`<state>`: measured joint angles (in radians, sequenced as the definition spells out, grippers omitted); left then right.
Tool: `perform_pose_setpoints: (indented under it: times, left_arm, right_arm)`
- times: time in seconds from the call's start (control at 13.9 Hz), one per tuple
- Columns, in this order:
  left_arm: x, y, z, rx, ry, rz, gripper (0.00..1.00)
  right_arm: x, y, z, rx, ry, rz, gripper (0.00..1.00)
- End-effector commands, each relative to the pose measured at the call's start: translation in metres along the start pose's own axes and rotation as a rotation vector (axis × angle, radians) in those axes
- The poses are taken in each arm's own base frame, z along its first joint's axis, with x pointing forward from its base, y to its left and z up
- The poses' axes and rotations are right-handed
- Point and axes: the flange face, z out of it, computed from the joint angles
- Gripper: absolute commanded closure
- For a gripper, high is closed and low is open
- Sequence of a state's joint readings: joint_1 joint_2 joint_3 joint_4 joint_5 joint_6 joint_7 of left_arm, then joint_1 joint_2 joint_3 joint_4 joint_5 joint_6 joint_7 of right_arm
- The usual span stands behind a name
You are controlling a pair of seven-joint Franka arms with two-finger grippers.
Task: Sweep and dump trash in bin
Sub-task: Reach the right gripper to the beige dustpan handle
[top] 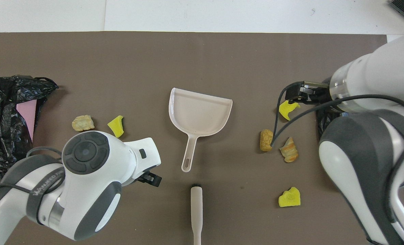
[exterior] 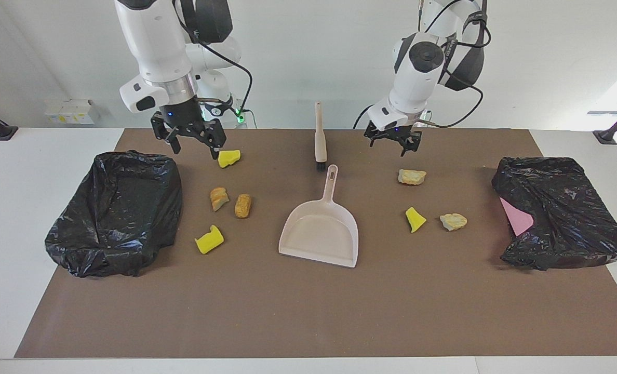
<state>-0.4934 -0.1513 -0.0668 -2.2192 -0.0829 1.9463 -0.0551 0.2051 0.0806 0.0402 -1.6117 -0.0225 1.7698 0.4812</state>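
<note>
Trash lies in two groups on the brown mat. Toward the right arm's end are yellow scraps (exterior: 229, 158) (exterior: 209, 240) and tan lumps (exterior: 218, 198) (exterior: 242, 205). Toward the left arm's end are a tan lump (exterior: 412, 177), a yellow scrap (exterior: 415, 219) and another tan lump (exterior: 453, 221). A beige dustpan (exterior: 321, 228) lies mid-mat, with the brush (exterior: 319, 140) nearer to the robots. My right gripper (exterior: 195, 148) hangs open and empty, over the mat beside the yellow scrap farthest from the robots. My left gripper (exterior: 391, 147) hangs open and empty between the brush and a tan lump.
A bin lined with a black bag (exterior: 116, 213) stands at the right arm's end. A second black-bagged bin (exterior: 563, 213) showing a pink patch stands at the left arm's end. In the overhead view the left arm (top: 86, 183) hides one tan lump.
</note>
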Motion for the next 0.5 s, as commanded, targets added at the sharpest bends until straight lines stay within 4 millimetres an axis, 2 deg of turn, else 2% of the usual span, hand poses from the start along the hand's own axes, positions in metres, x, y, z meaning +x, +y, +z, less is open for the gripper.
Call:
perform_pose_setpoints:
  times: [0.0,0.14,0.29,0.43]
  left_arm:
    - [-0.038,0.022,0.051,-0.001,0.046,0.016,0.00]
    - [-0.054,0.040,0.072,0.004,0.048,-0.002,0.00]
    - [-0.073,0.070,0.088,-0.002,0.058,-0.010,0.00]
    - [-0.097,0.100,0.089,-0.006,0.080,-0.051,0.00]
  right_arm:
    - [-0.008,-0.043,0.024,0.011,-0.001,0.019,0.00]
    - [-0.021,-0.083,0.048,0.008,-0.011,0.048,0.00]
    - [-0.034,-0.116,0.069,0.007,-0.023,0.074,0.00]
    - [-0.052,-0.144,0.086,0.002,-0.036,0.085,0.00]
